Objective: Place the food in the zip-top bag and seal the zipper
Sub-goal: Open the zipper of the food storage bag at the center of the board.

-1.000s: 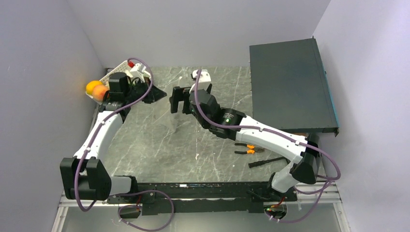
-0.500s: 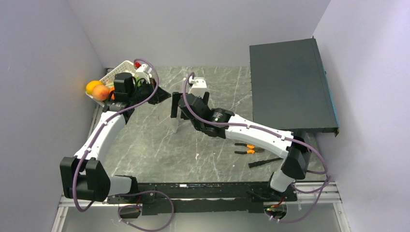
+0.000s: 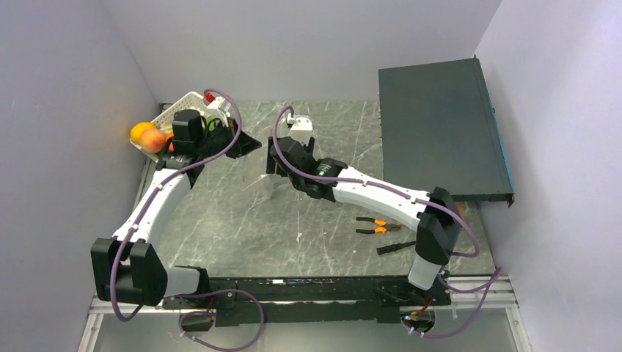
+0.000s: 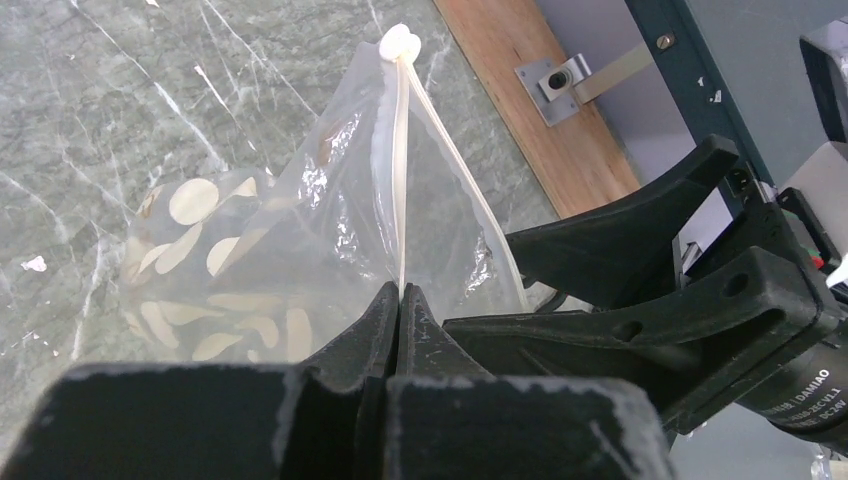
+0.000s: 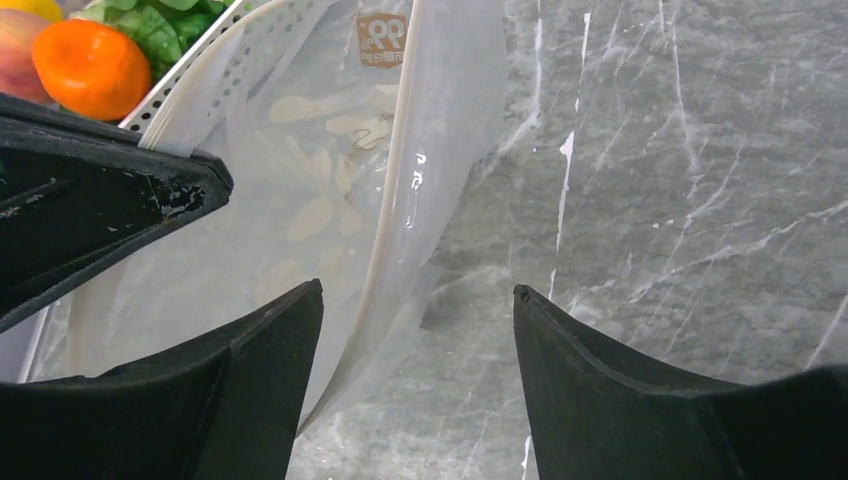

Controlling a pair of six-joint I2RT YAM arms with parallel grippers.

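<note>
A: Where's the zip-top bag [image 4: 300,220] right now?

B: Held up by its rim between the two arms, over the back left of the table [image 3: 235,227], empty, with pale shapes printed on it. I can't tell whether its bottom rests on the marble. The left gripper [image 4: 398,300] is pinched tight partway along one side of the bag's mouth. The two tracks look parted along the mouth, so I'd call it unsealed

A: What's just changed?

B: Over the last second the right gripper [image 5: 415,295] has swung in and dipped, and its fingers have drawn closer. They're apart for now, one on each side of the zipper, not touching it that I can see. The left arm shifted a little, then held

A: Meaning?

B: My read is that it's lining up to grip the free side of the mouth and pull the bag open. An orange fruit [image 5: 88,65] and lettuce [image 5: 150,25] sit in the white basket [image 5: 190,80], so none of the food is bagged yet

A: Room to move?

B: Tight on the left, where the basket is just beside the left gripper at the table's back corner. The zipper lies nearer the right gripper's basket-side finger, so a closing pinch could nudge it aside. There's open marble toward the near edge, and the pliers [image 3: 378,226] and dark cabinet [image 3: 440,125] are well apart to the right
</note>
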